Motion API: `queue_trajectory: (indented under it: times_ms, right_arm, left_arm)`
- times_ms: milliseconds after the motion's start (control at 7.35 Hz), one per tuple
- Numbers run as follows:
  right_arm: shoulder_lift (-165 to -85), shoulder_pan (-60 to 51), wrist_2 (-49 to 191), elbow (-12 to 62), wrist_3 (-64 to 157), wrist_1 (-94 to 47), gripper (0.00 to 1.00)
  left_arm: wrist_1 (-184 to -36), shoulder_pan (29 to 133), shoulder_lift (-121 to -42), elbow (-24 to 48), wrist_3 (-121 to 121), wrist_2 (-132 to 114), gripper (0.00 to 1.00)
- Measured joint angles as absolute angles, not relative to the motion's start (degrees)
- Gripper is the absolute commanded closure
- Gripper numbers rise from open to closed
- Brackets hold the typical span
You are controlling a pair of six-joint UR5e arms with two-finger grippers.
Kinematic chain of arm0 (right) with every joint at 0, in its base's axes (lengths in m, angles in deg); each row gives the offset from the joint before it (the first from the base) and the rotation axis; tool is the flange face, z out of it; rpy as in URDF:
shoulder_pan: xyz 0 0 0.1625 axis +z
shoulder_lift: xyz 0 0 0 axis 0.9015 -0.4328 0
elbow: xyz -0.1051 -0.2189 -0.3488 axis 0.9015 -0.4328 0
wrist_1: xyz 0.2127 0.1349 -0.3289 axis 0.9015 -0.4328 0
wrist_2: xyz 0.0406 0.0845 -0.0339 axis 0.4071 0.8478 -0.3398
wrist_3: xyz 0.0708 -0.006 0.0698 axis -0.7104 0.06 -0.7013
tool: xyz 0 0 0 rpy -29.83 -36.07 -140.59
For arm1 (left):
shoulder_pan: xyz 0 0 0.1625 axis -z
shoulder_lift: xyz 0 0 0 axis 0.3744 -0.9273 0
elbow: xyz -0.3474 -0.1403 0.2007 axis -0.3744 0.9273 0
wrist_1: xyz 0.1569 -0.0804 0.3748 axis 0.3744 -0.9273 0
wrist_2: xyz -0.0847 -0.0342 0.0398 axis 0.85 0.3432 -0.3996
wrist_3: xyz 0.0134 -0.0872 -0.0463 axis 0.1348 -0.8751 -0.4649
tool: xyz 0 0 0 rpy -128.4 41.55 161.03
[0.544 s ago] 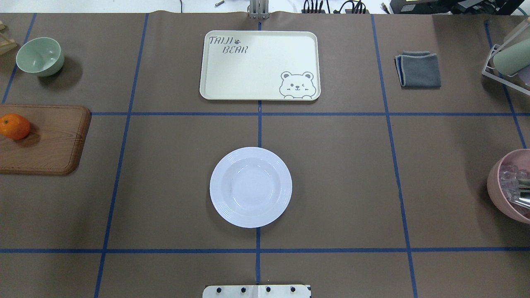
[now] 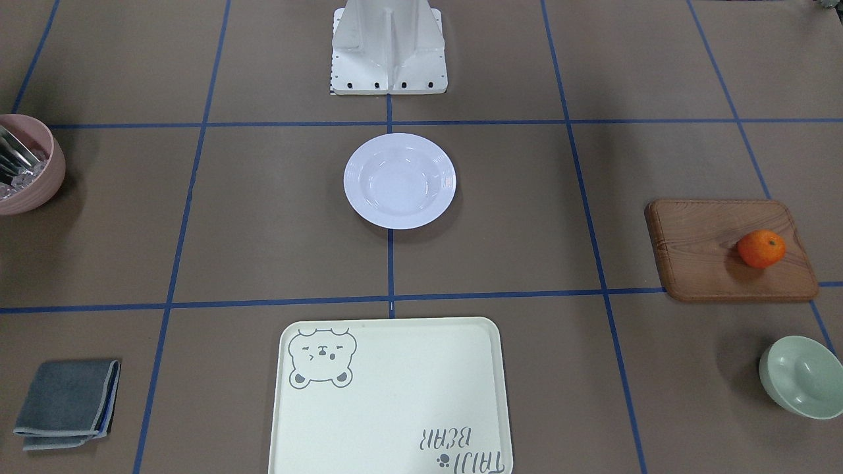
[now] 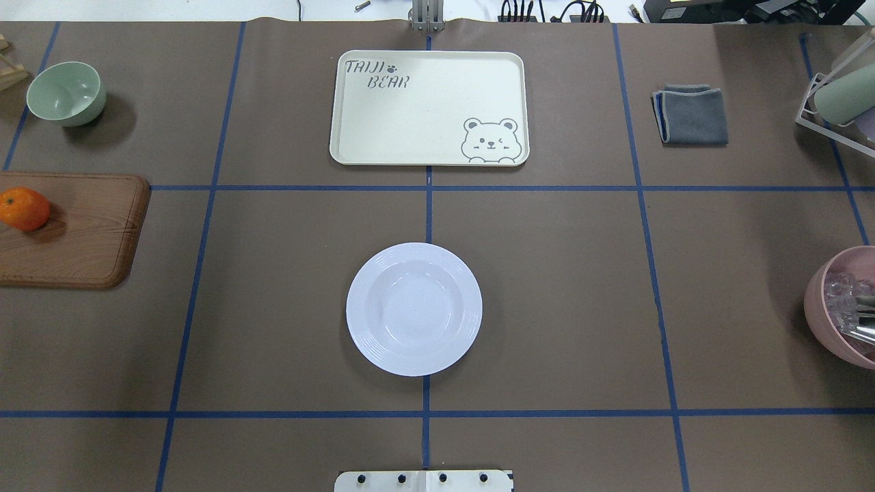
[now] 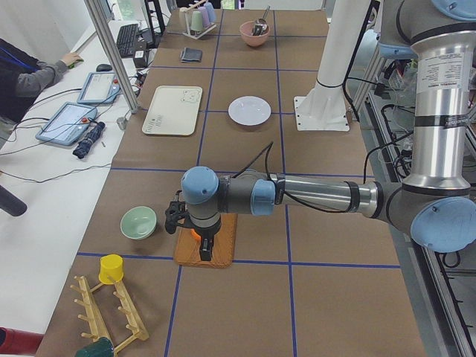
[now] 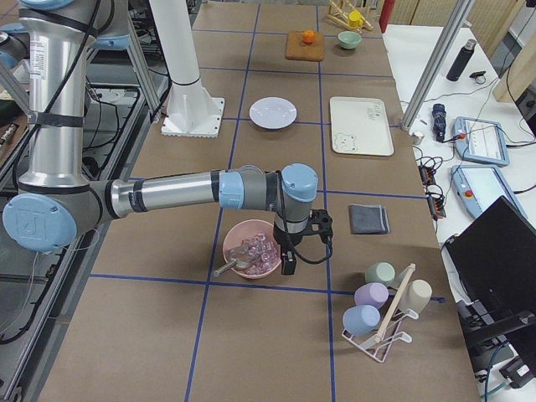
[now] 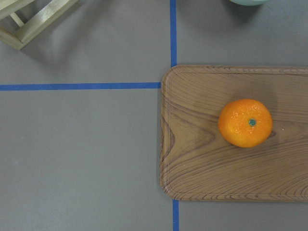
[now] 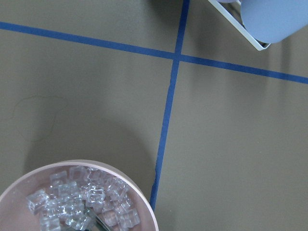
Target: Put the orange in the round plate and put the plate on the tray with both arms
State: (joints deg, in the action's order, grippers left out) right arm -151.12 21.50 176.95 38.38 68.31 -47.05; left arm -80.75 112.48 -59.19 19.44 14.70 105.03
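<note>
The orange [image 3: 24, 208] lies on a brown wooden board [image 3: 89, 232] at the table's left edge; the left wrist view looks straight down on the orange [image 6: 245, 122]. The white round plate [image 3: 413, 309] sits empty at the table's centre. The cream tray [image 3: 429, 108] with the bear drawing lies beyond it, also empty. My left gripper [image 4: 204, 251] hangs over the board near the orange and shows only in the exterior left view, so I cannot tell its state. My right gripper [image 5: 289, 265] hangs beside the pink bowl [image 5: 251, 249]; I cannot tell its state either.
A pale green bowl [image 3: 66, 92] stands at the far left. At the far right lies a folded grey cloth [image 3: 692, 114], with a cup rack [image 3: 837, 96] beyond it. The pink bowl [image 3: 844, 307] holds ice cubes and a metal utensil. A person's sleeve [image 4: 30, 74] rests at a side desk.
</note>
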Motion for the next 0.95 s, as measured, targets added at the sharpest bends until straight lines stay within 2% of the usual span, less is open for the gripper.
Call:
queue_trajectory:
  times_ms: [544, 953]
  right_arm:
    - [-146.89, 21.84, 176.47, 41.26, 68.0, -46.78, 0.0]
    - [-143.99, 22.14, 175.55, 40.63, 66.86, -41.94, 0.0]
  left_arm:
    - [-81.13, 112.6, -60.48, 22.52, 14.67, 105.02, 0.0]
    - [-86.22, 112.69, -66.16, 21.66, 14.56, 104.69, 0.0]
